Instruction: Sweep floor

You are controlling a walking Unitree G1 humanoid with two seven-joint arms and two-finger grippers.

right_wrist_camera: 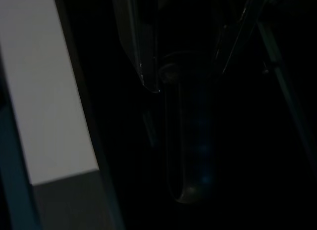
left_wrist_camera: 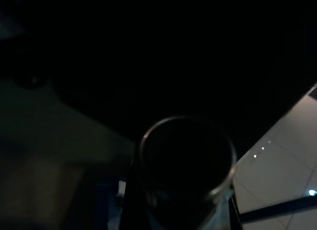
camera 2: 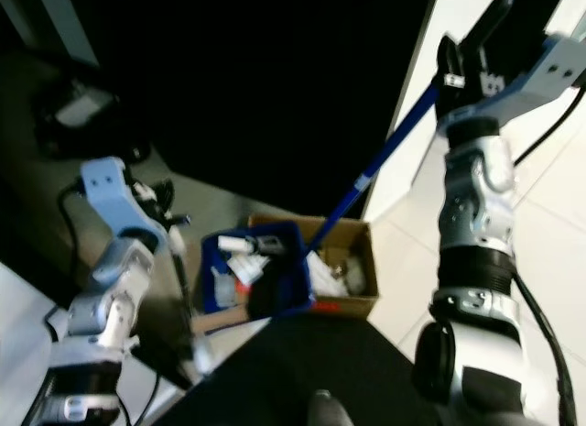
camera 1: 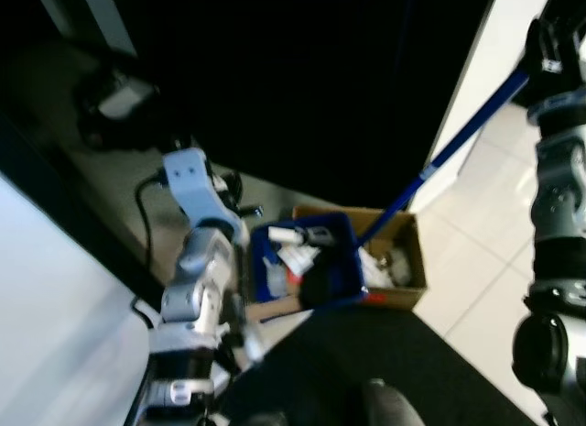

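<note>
Two claws are at work. Raised well above the cardboard box (camera 2: 343, 261), the right claw (camera 2: 462, 64) is clamped on the blue broom handle (camera 2: 385, 160), which slants down to the box's left part. Whether the left claw (camera 1: 240, 209), beside the blue dustpan (camera 1: 307, 261), is apart or together cannot be told. Full of litter, the dustpan sits just beside the box on the tiled floor (camera 1: 476, 261).

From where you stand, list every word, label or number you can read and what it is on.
No text can be read.
White label on the right end effector: too small and blurred.
White packets in the blue dustpan: blurred, no letters readable.
Cardboard box: small red print, too blurred to read.
Both wrist views: too dark to show any writing.
</note>
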